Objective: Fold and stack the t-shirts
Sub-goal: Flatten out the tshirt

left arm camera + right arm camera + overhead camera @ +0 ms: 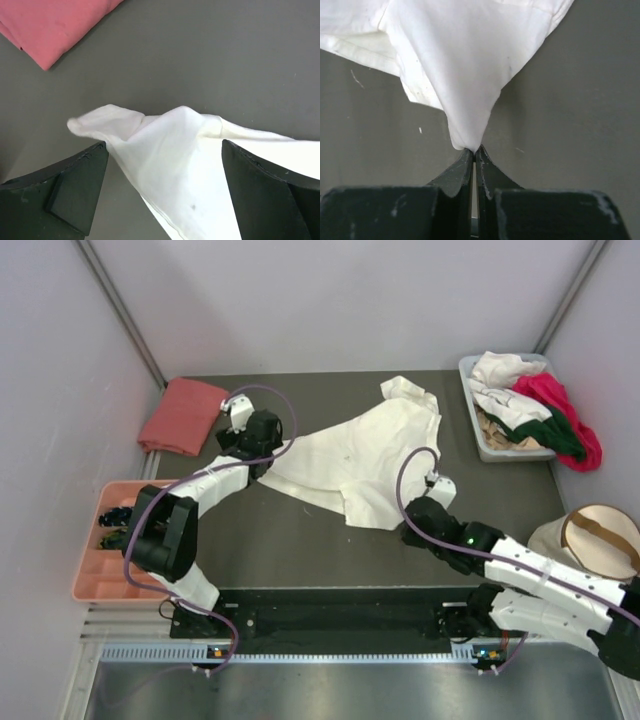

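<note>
The large cream-white t-shirt [360,455] lies crumpled and partly spread on the dark table. My left gripper [262,458] is at its left corner. In the left wrist view this gripper [164,145] stands open, with a loose fold of the white shirt [170,165] between its fingers [75,185]. My right gripper [408,530] is at the shirt's near right corner. Seen from the right wrist, it [474,149] is shut on a pinched tip of the white cloth [465,60]. A folded salmon-pink t-shirt [182,415] [50,25] rests at the back left.
A grey bin [476,420] at the back right holds white [505,370], magenta [560,400] and dark green [560,440] shirts. A pink compartment tray [90,580] sits off the table's left edge. A round beige pouch [600,540] with a tan strap lies at the right.
</note>
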